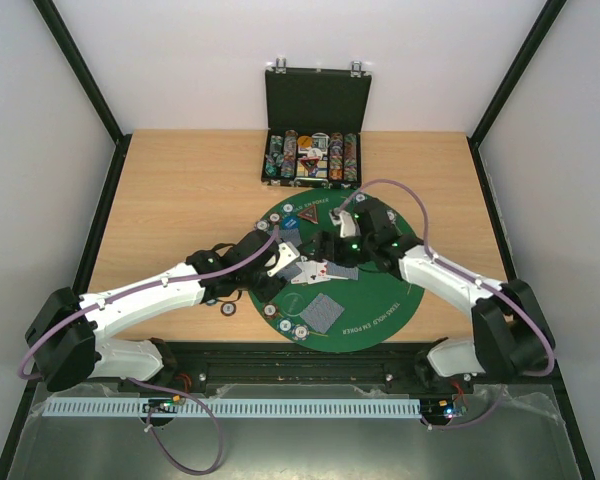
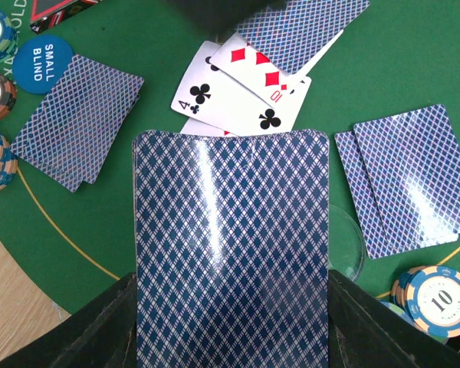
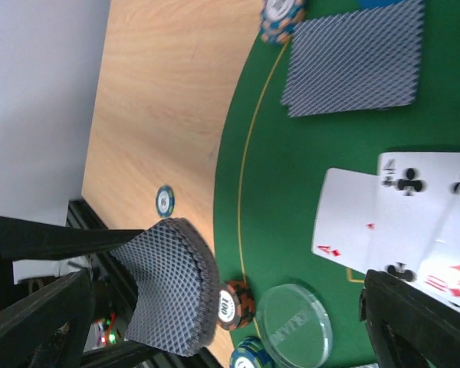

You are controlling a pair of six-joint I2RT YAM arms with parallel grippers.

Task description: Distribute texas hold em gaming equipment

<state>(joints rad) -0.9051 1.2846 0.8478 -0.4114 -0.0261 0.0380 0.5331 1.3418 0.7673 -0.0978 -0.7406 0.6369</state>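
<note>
My left gripper [image 2: 230, 280] is shut on a deck of blue-backed playing cards [image 2: 230, 230], held by its long edges above the green mat [image 1: 380, 300]. From the right wrist view the same deck [image 3: 172, 284] hangs at lower left. Face-up cards [image 2: 241, 88] lie fanned just beyond it, among them the four of clubs and ten of diamonds. Face-down pairs lie at left [image 2: 77, 126] and right [image 2: 410, 180]. My right gripper [image 3: 228, 282] stands open and holds nothing, over the mat beside the ace of diamonds [image 3: 345, 222]. Striped chips [image 2: 437, 299] sit near the rim.
The black case [image 1: 313, 105] with chip rows stands open at the back of the table. A clear round disc [image 3: 295, 326] and a blue small-blind button [image 2: 46, 61] lie on the mat. Two loose chips rest on the bare wood left of the mat.
</note>
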